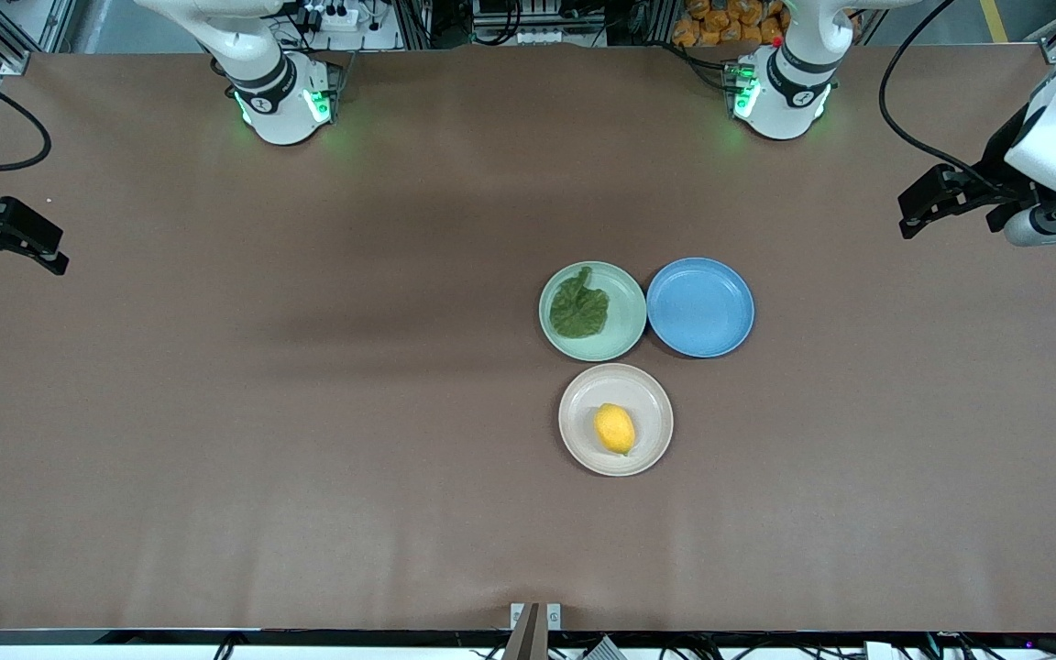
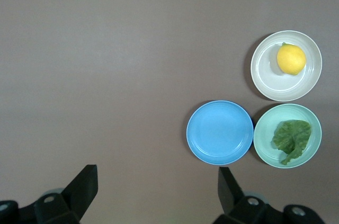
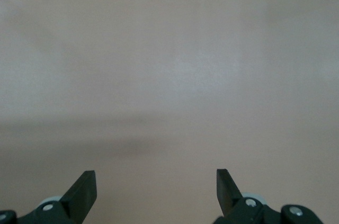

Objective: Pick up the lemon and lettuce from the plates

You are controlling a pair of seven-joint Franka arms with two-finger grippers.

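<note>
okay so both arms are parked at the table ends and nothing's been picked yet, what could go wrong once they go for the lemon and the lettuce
1. The lemon is oval and lies loose on the cream plate; the open left gripper might nudge it into rolling.
2. The lettuce lies flat on the mint plate, so fingers may scrape or drag the plate.
3. The blue plate sits close against both; the right gripper, also open, has the longer reach.

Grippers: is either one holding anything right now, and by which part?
Nothing is held. The left gripper and right gripper are both open and empty; the lemon and lettuce lie on their plates.
</note>
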